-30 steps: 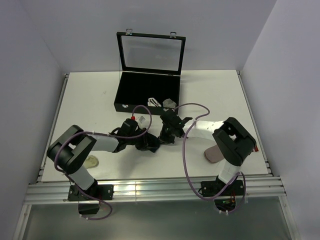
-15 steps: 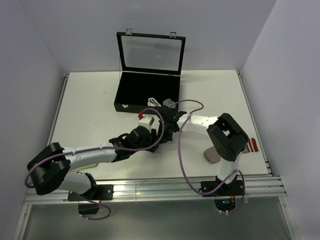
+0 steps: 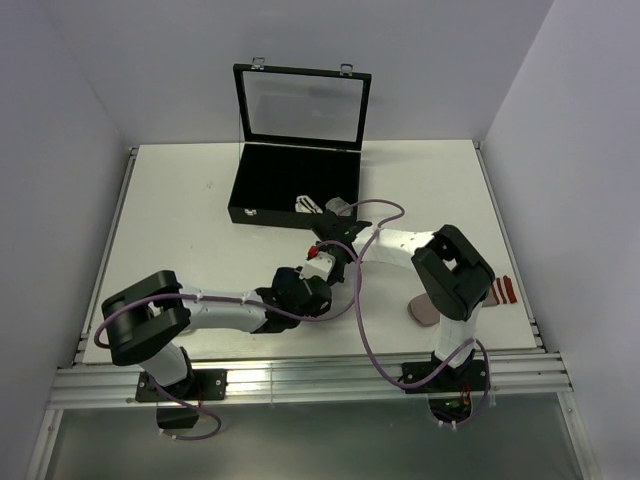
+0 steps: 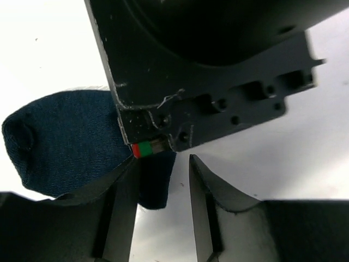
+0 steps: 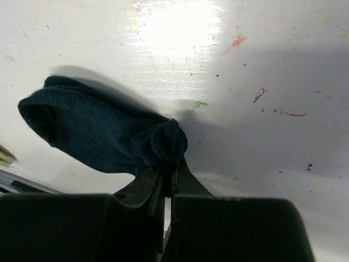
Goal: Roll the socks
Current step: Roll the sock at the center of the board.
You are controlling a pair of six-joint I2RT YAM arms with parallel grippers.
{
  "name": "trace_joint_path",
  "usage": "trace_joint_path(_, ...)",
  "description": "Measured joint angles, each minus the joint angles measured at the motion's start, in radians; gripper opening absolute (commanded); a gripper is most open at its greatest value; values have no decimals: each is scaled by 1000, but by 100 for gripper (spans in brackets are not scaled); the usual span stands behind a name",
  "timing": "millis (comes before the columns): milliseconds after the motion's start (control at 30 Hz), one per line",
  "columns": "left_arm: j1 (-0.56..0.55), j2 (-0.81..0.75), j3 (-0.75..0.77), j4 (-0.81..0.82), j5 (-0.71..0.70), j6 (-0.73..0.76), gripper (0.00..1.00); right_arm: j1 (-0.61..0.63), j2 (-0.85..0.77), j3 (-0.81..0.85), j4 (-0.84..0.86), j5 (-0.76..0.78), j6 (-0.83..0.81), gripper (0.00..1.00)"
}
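Note:
A plain navy sock (image 5: 98,131) lies on the white table. My right gripper (image 5: 170,170) is shut on its bunched end. In the left wrist view the navy sock (image 4: 65,142) lies to the left, and one dark corner hangs between my left gripper's (image 4: 162,166) open jaws, against the left finger (image 4: 122,202). The right gripper's black body fills the top of that view. In the top view both grippers meet mid-table, the left gripper (image 3: 312,278) and the right gripper (image 3: 335,245), and they hide the sock.
An open black case (image 3: 295,185) stands at the back. A white sock (image 3: 305,203) and a grey sock (image 3: 338,207) lie at its front edge. A pinkish flat piece (image 3: 422,310) and a red-striped piece (image 3: 502,290) lie by the right arm.
The left arm has swung and folded, and its gripper has stayed nearly in place, beside the right gripper. The right gripper has stayed in place.

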Motion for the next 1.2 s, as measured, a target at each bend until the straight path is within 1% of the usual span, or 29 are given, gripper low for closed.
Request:
trace_joint_path(233, -7, 40, 5, 2, -51, -9, 34, -2, 2, 0, 1, -7, 0, 0)
trace_joint_path(300, -10, 52, 5, 5, -64, -16, 28, -3, 2, 0, 1, -10, 0, 0)
trace_joint_path(333, -11, 56, 6, 5, -71, -22, 24, -3, 2, 0, 2, -13, 0, 0)
trace_joint_path(367, -11, 59, 6, 6, -74, -29, 12, -3, 2, -1, 4, -14, 0, 0)
trace_joint_path(433, -12, 59, 6, 7, -77, -48, 1, -4, 1, -6, 17, -16, 0, 0)
trace_joint_path(500, -12, 58, 5, 8, -79, -64, 1, -7, -8, -26, 50, -25, 1, 3)
trace_joint_path(533, -11, 55, 2, 10, -78, -75, 1, -11, -18, -44, 69, -31, 3, 10)
trace_joint_path(600, -8, 45, -10, 19, -72, -96, 1, -19, -38, -76, 109, -47, 10, 17)
trace_joint_path(633, -1, 34, -22, 29, -59, -112, 1, -24, -50, -95, 126, -54, 13, 25)
trace_joint_path(667, 7, 21, -35, 42, -40, -125, 1, -29, -63, -109, 140, -59, 17, 29)
trace_joint_path(700, 22, 2, -55, 57, -13, -144, 1, -32, -79, -125, 152, -62, 19, 32)
trace_joint_path(733, 41, -21, -79, 71, 19, -166, 1, -32, -98, -138, 161, -64, 21, 41)
trace_joint_path(800, 88, -63, -126, 102, 87, -199, 1, -34, -149, -161, 185, -60, 23, 48)
trace_joint_path(833, 113, -85, -149, 114, 120, -215, 1, -35, -179, -172, 197, -51, 24, 53)
trace_joint_path(900, 175, -129, -194, 137, 198, -250, 0, -39, -229, -190, 224, -40, 27, 56)
trace_joint_path(933, 203, -143, -208, 142, 236, -266, 1, -40, -259, -201, 240, -27, 31, 60)
trace_joint_path(1067, 288, -169, -253, 192, 393, -322, 0, -43, -327, -248, 303, 2, 38, 61)
trace_joint_path(1200, 378, -181, -316, 277, 560, -398, 0, -42, -328, -282, 341, 10, 46, 61)
